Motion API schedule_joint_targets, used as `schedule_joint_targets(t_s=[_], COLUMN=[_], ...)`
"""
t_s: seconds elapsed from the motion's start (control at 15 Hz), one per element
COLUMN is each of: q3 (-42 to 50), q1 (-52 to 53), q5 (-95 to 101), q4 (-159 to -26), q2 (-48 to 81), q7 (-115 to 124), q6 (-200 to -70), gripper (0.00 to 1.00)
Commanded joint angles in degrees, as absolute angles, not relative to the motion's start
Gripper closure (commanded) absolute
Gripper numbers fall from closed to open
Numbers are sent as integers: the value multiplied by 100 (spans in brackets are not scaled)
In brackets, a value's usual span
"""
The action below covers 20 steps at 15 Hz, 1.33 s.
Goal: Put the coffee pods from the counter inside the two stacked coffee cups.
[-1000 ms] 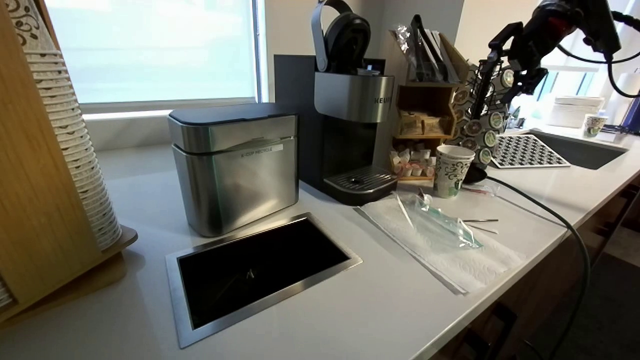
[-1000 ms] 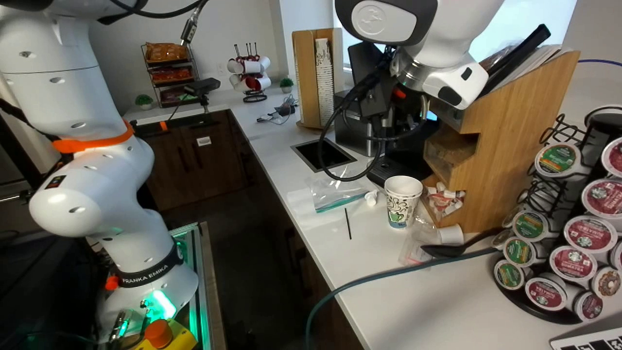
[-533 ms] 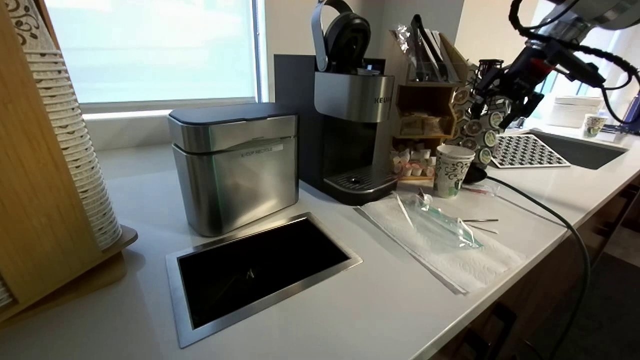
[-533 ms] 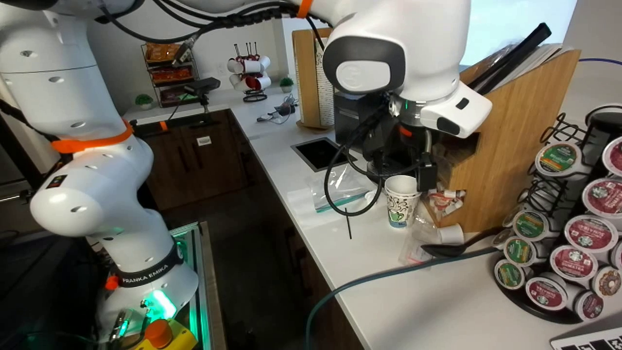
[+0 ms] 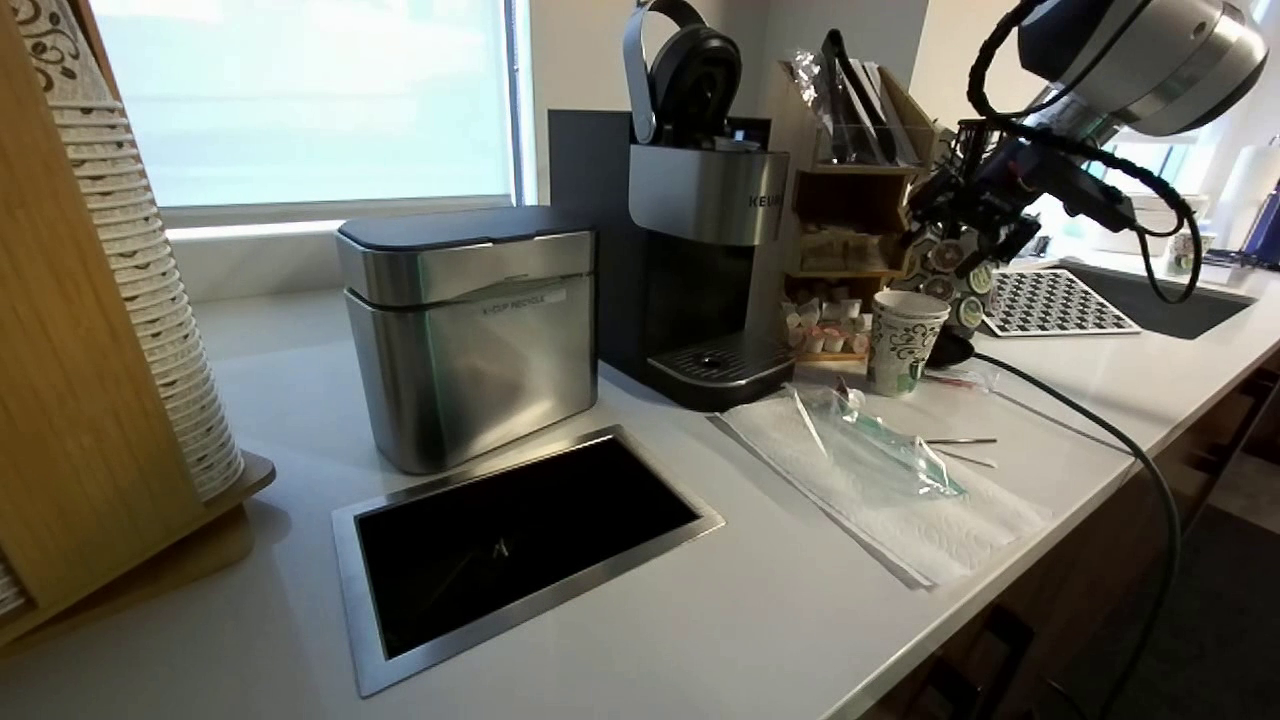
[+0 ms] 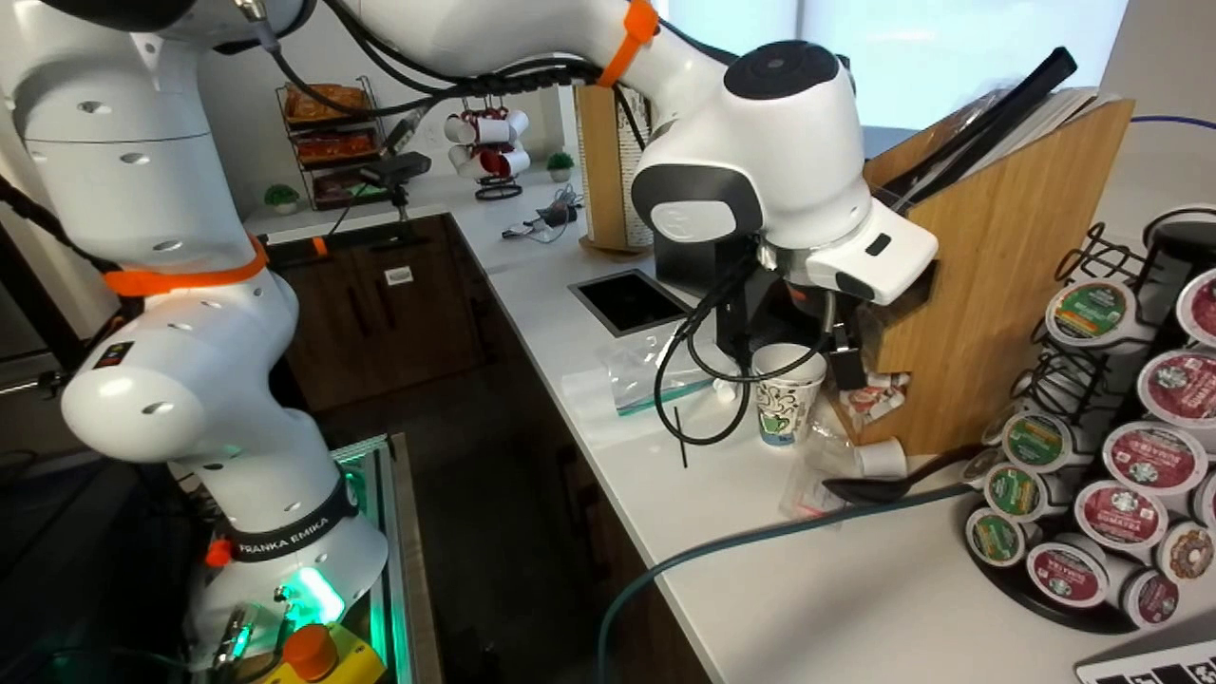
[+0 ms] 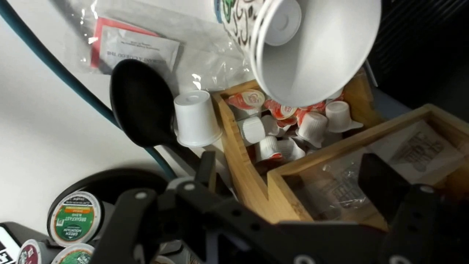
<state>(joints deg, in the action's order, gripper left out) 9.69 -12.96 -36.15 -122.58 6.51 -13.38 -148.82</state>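
Observation:
The two stacked coffee cups stand upright on the counter; they also show in the other views. In the wrist view a white coffee pod lies inside the cups. Another white pod rests on the counter beside the black spoon; it also shows in an exterior view. A small white pod-like piece lies by the plastic bag. My gripper is open and empty, its jaws wide apart above the wooden organizer, near the cups and the pod by the spoon.
The wooden organizer holds creamers and stands close to the cups. A black spoon, a teal cable and plastic bags lie around. A pod rack and the coffee machine flank the organizer.
The arm has swung and my gripper has come down, moving left and lower in an exterior view, to near the cups and organizer. The cups and pods have not moved.

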Motion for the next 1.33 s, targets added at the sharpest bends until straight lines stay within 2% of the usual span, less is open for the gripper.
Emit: schedule_joint_targets(t_s=[0.0,0.33,0.6,1.0,1.27], q3=[943,1158,1108,1188,1037], q1=[-1327,-1376,-1425,-1427,-1477], q5=[-3598,-2510,-2646,-1866,-2042], q4=[-12255,-12425,-12357,-12014,-11841], q2=[644,679,710,1248,1550], q7=[-1315,-696,-861,-396,-632], q6=[-14877,-14863,-14878,-14733,-15123], gripper=[0,0,0,0,0])
